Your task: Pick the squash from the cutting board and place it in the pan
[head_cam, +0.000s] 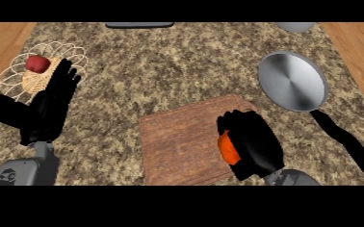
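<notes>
Item: squash (227, 147). Orange, lying on the right part of the wooden cutting board (181, 142), near its right edge. Most of it is hidden under my right robot hand (252, 142); only an orange strip shows at the hand's left side.

Handling, as I judge it: stiff rind, smooth and likely a little slippery, moderate weight for its bulk, not fragile. Best taken across the middle of its body, fingers on one flank and thumb on the other, which is roughly where I have it.

Orientation: the visible strip runs near to far on the board, so I take the long axis to lie that way, tilted slightly. Which end is the neck I cannot tell; both ends are covered.

Right robot hand: fingers curled over the squash, grasping it, still down at the board.

Left robot hand (51, 103): at the left of the view, fingers straight, holding nothing, resting in front of the wire basket (14, 74), which holds a red fruit (37, 63).

Destination: pan (292, 81), on the desk (177, 62) just beyond the board's far right corner, handle toward me.
</notes>
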You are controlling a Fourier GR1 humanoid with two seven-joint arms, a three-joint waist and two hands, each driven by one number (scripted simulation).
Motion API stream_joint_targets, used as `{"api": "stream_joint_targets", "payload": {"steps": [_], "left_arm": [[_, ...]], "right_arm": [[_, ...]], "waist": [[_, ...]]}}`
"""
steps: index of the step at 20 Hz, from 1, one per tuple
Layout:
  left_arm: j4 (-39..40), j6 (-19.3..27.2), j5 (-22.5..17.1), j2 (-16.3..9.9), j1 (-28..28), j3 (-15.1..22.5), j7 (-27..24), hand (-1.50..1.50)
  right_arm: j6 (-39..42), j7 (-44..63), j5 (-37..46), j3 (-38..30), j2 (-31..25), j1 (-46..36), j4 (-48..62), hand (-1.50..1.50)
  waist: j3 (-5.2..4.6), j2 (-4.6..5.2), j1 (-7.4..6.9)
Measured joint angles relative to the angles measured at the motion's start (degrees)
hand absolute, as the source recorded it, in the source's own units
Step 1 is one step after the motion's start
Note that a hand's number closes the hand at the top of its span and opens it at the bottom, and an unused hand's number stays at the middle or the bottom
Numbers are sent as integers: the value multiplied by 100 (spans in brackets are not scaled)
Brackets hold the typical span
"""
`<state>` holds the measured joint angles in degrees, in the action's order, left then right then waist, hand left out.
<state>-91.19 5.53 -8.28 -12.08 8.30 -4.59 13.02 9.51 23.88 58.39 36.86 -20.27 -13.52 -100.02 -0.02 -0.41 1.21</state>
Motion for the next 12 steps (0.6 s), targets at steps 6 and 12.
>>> {"api": "stream_joint_targets", "payload": {"steps": [6, 12], "left_arm": [[-163, -13, 0, 49, -82, 58, 104, 0], [-96, -68, 51, 72, -6, 35, 70, 0]], "right_arm": [[257, 380, 326, -402, -353, -58, -1654, 150], [887, 527, -4, -1229, -337, -69, -2567, 150]], "waist": [[-1, 0, -30], [0, 25, -85]]}}
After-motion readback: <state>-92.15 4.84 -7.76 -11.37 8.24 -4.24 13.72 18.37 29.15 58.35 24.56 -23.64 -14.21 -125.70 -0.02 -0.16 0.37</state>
